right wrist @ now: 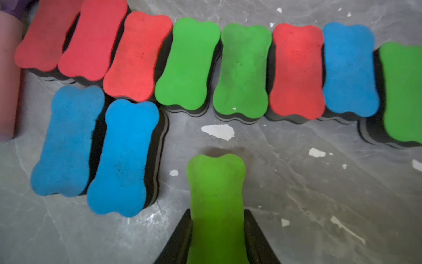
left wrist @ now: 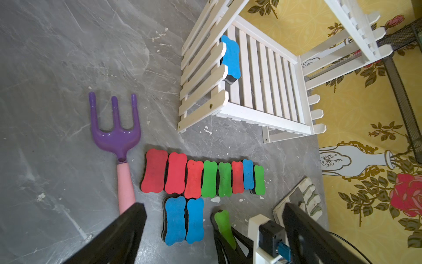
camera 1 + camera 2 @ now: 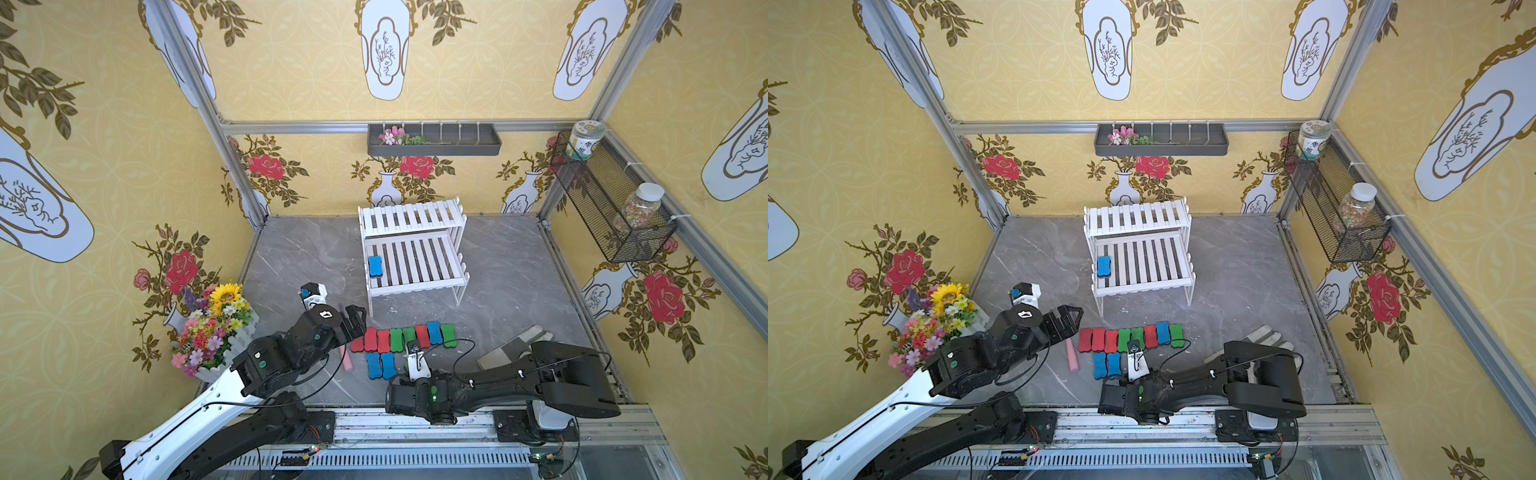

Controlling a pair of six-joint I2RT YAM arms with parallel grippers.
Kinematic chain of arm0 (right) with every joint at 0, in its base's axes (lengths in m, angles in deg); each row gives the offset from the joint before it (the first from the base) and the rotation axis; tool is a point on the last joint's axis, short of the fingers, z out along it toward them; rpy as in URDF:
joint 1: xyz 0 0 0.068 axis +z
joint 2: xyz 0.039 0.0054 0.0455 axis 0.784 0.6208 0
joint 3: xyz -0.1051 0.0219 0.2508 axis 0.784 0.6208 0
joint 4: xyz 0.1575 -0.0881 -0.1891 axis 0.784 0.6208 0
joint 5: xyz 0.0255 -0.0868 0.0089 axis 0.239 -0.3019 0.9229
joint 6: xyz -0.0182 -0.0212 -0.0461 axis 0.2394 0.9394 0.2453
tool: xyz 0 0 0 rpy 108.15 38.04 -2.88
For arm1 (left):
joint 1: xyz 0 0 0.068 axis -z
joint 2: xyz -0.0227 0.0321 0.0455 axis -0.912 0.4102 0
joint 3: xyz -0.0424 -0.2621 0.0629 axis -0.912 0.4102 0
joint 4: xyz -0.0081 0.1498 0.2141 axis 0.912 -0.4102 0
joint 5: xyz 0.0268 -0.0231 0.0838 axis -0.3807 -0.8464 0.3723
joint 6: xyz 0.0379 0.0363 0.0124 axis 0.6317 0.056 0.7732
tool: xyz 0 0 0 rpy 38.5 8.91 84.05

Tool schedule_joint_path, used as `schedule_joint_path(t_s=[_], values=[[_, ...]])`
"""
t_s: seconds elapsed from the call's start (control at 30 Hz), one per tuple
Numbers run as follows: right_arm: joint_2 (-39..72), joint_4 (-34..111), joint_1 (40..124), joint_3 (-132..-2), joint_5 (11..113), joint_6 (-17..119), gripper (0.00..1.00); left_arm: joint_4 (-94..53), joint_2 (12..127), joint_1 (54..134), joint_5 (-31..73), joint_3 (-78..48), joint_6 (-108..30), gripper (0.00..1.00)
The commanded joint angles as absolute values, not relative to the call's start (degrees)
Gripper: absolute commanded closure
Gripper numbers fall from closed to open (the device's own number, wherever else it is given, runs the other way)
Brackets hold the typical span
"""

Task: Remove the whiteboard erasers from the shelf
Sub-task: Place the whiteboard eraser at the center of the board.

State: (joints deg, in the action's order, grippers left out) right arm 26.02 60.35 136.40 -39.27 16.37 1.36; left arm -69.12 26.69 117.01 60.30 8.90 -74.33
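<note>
One green eraser [image 1: 215, 182] is clamped lengthwise in the right end effector [image 1: 217, 211], low at the surface [image 1: 296, 182] and just beside the blue pair [image 1: 124, 157] that starts a second line; whether it already touches down I cannot tell. The step in hand looks like setting it there. To do it well, lower until the dark underside lies flat and keep it parallel to the blue pair with a small gap so the neighbour is not nudged. Then part the jaws and lift straight up. Beyond lies the row of eight [image 1: 242, 68], packed edge to edge and partly overlapping, so a sideways drag would likely upset it. At that row's left end the left end effector [image 3: 359, 320] hangs wide and empty above the fork [image 2: 114, 132], well placed for the last reach. Farthest off, a single blue eraser [image 3: 375, 266] lies on the lower tier of the shelf [image 3: 419, 284], at its left end close by the side rail. Taking it probably calls for coming from above across its narrow waist, clear of rail and upper tier.
</note>
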Motion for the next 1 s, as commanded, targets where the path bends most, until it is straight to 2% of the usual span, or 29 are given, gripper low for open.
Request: schedule_joint_path(t_s=[0.0,0.53,0.63,0.7,0.87,0.97], values=[[27.3,57.6,136.1,-40.2,18.2,3.3,0.71,-71.9,26.0,116.9,61.5,8.5,-74.2,0.01],[30.6,52.9,132.7,-41.5,18.8,5.9,0.69,-73.3,25.2,117.0,61.0,8.4,-75.6,0.01],[31.0,52.9,132.5,-42.3,18.8,6.5,0.63,-73.5,25.1,116.9,61.0,8.5,-75.8,0.01],[30.8,53.7,132.8,-43.0,18.6,7.1,0.54,-73.5,24.9,117.0,60.9,8.7,-75.9,0.0],[28.6,58.6,134.7,-44.6,16.0,7.0,0.44,-73.2,25.0,116.9,60.8,9.1,-76.0,0.01],[25.7,62.2,135.8,-45.1,13.7,6.0,0.44,-72.9,24.9,117.0,60.7,9.3,-76.0,0.01]])
